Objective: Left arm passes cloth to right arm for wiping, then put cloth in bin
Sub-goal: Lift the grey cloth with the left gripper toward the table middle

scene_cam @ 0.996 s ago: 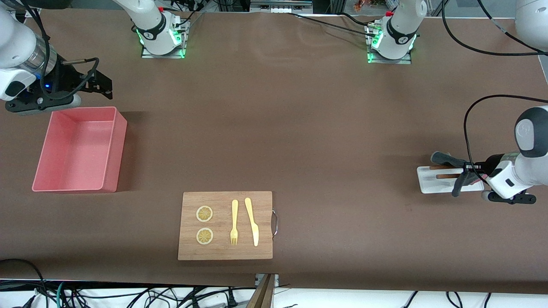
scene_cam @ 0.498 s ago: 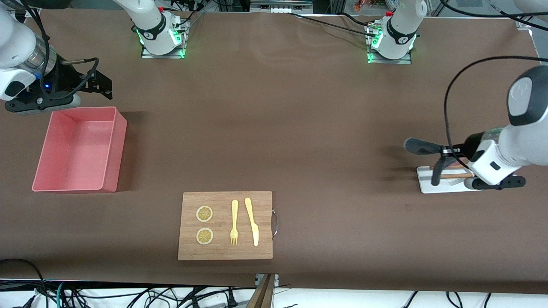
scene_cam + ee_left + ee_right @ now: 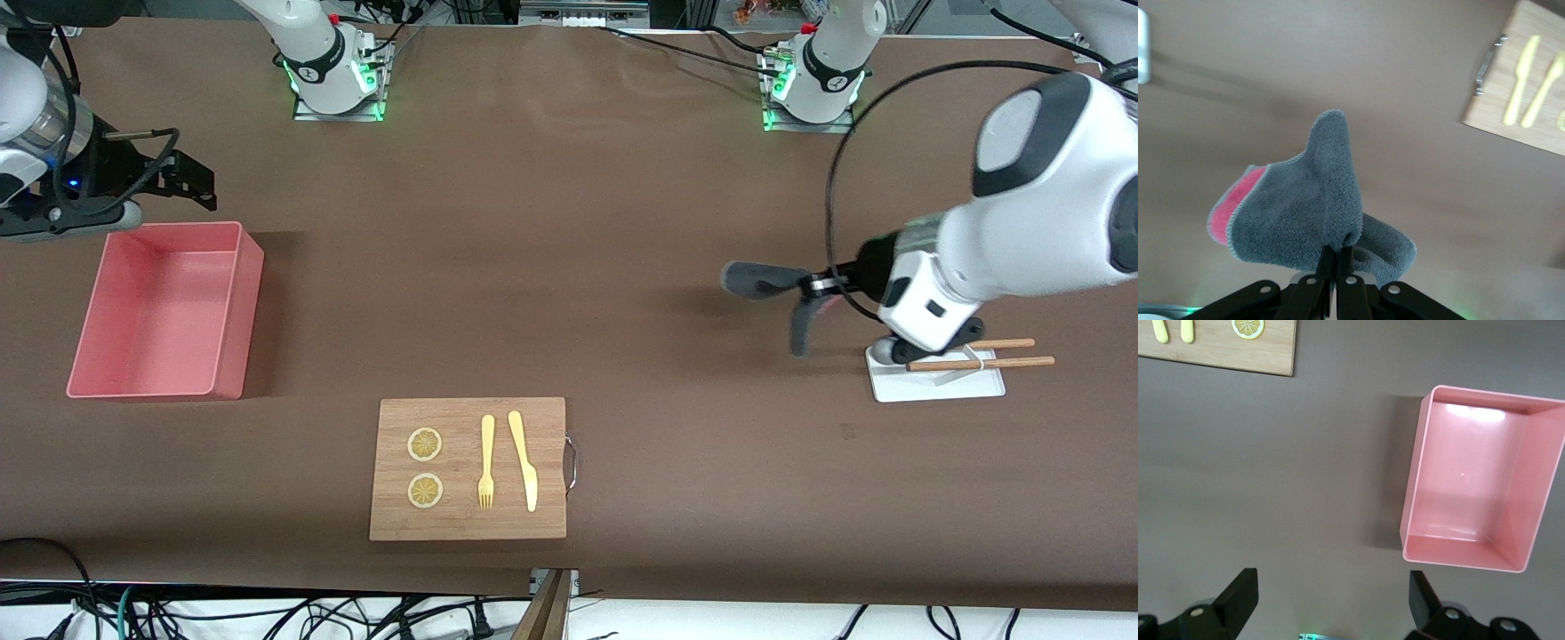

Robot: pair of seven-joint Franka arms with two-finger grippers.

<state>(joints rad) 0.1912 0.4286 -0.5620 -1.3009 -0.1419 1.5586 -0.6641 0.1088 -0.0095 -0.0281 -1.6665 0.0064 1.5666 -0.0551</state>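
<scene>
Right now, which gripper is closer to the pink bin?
The right one. The right gripper hangs open just beside the bin, at its edge toward the robots. The left gripper is up over the table's other end, shut on the cloth.

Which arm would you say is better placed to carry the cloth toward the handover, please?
The left. Its end effector is shut on the cloth, in the air above the table. The right end effector hangs open by the bin, waiting.

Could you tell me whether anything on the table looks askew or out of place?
Only slightly: the two wooden sticks overhang the white tray toward the left arm's end. The board, its cutlery and the bin look tidy.
</scene>
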